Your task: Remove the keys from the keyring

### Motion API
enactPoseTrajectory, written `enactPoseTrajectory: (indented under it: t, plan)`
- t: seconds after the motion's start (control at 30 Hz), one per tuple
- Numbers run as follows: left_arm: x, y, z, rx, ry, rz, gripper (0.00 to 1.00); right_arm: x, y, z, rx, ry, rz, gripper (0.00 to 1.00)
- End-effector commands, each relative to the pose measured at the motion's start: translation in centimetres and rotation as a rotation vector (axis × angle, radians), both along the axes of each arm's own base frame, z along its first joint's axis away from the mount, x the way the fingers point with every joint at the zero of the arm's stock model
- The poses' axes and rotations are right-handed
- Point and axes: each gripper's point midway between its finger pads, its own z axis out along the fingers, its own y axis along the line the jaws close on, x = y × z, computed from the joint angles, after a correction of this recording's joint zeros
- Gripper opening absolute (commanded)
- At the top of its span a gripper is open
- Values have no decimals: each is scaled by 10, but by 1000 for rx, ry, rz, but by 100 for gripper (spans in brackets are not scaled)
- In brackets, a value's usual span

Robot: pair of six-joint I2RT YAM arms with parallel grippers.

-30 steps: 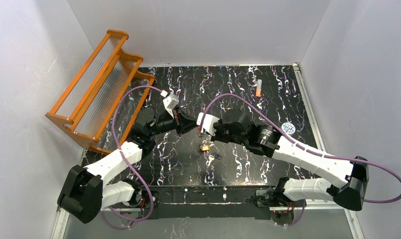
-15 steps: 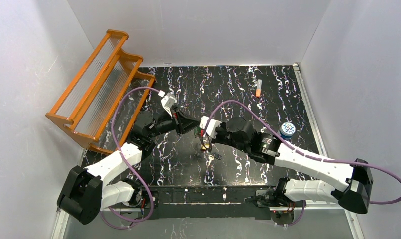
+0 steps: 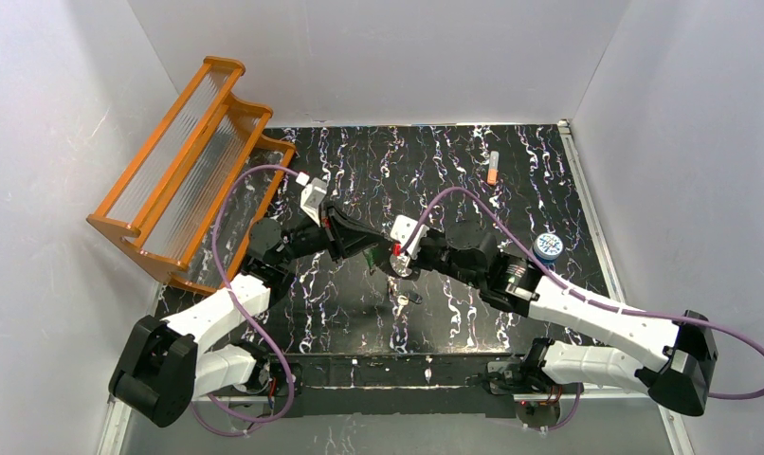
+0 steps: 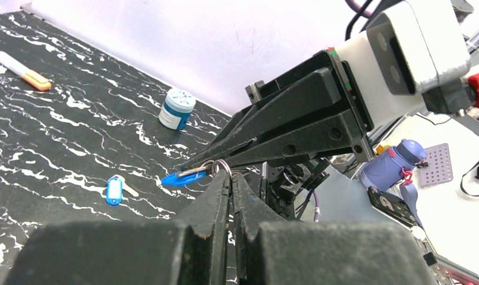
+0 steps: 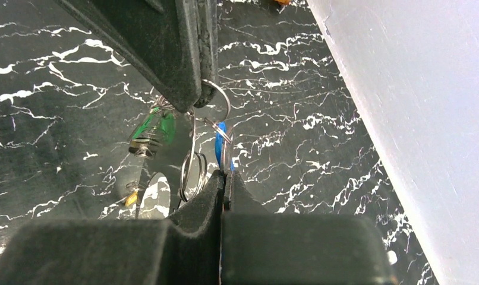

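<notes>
My left gripper [image 3: 372, 249] and right gripper [image 3: 394, 255] meet tip to tip over the middle of the table. In the left wrist view the left gripper [image 4: 230, 173] is shut on a small wire ring [image 4: 221, 164] of the keyring bunch. In the right wrist view the right gripper [image 5: 225, 173] is shut on a blue-headed key [image 5: 220, 138]. A green-headed key [image 5: 151, 130] and the thin grey oval loop [image 5: 191, 168] hang below the left fingers [image 5: 183, 65]. Another blue-tagged key [image 4: 113, 190] lies loose on the table.
An orange rack [image 3: 189, 161] stands at the back left. An orange-and-white tube [image 3: 493, 168] lies at the back right. A round blue-and-white tub [image 3: 547, 246] sits by the right forearm. Walls close in the table on three sides.
Both grippers have shifted slightly, still tip to tip with the bunch between them. The right forearm has moved slightly nearer.
</notes>
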Motion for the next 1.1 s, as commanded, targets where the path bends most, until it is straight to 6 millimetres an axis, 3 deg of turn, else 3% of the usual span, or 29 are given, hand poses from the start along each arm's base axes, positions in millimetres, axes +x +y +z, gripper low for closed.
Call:
enactPoseTrajectory:
  t: [0.0, 0.1, 0.23, 0.3, 0.4, 0.7, 1.07]
  plan:
    - [-24, 5, 35, -78, -159, -79, 0, 10, -8, 8, 13, -5, -38, 1]
    - [-17, 4, 27, -54, -159, -54, 0, 4, -5, 15, 10, 6, -2, 1]
    - [1, 1, 2, 80, -163, -3, 0, -1, -5, 26, -11, 14, 29, 1]
    - [10, 2, -14, 156, -140, 29, 8, -4, -4, 32, -20, 19, 47, 1]
    - [18, 5, -22, 219, -153, 63, 20, -8, -3, 37, -41, 26, 74, 1]
    - [13, 1, -17, 254, -247, -14, 40, -10, 3, 36, -113, 53, 117, 1]
    - [11, 2, -25, 315, -261, -28, 47, -2, 3, 34, -162, 64, 76, 1]
